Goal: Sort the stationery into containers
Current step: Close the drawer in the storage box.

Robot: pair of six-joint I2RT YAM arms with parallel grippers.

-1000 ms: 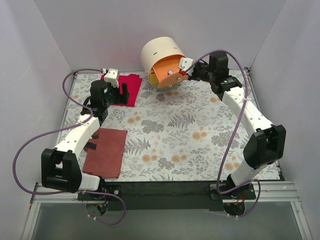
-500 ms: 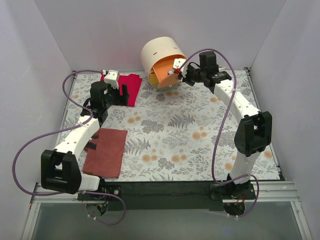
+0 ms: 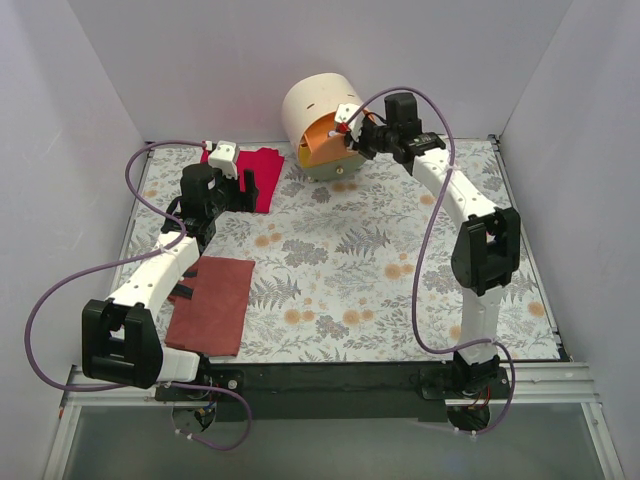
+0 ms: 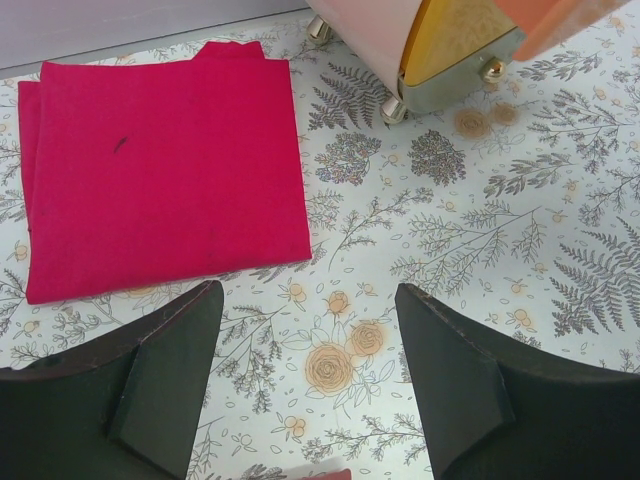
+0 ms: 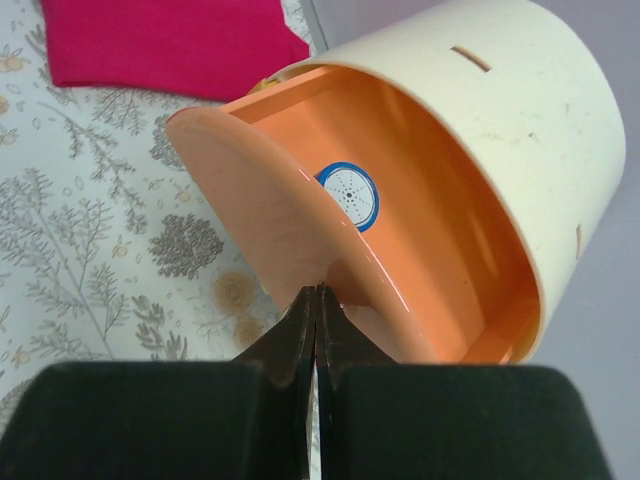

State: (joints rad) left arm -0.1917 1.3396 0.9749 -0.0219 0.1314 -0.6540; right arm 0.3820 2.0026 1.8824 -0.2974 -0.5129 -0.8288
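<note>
Where the cream cabinet point(image 5: 500, 110) stands at the far edge of the worktop point(image 3: 350, 260), its orange drawer point(image 5: 400, 250), the topmost, sits partly drawn out. Contents seen: one blue-white tape roll point(image 5: 349, 197). Yellow drawer point(image 4: 450, 40) and olive green drawer point(image 4: 468, 86) sit below it, pushed in.

Right gripper point(image 5: 317, 310): jaws closed together, tips against the rim of the orange drawer front.

Left gripper point(image 4: 305, 320): jaws wide apart, empty, above the worktop near the red cloth point(image 4: 160, 160).

Rust-brown cloth point(image 3: 212, 305): near left, beside the left arm.
</note>
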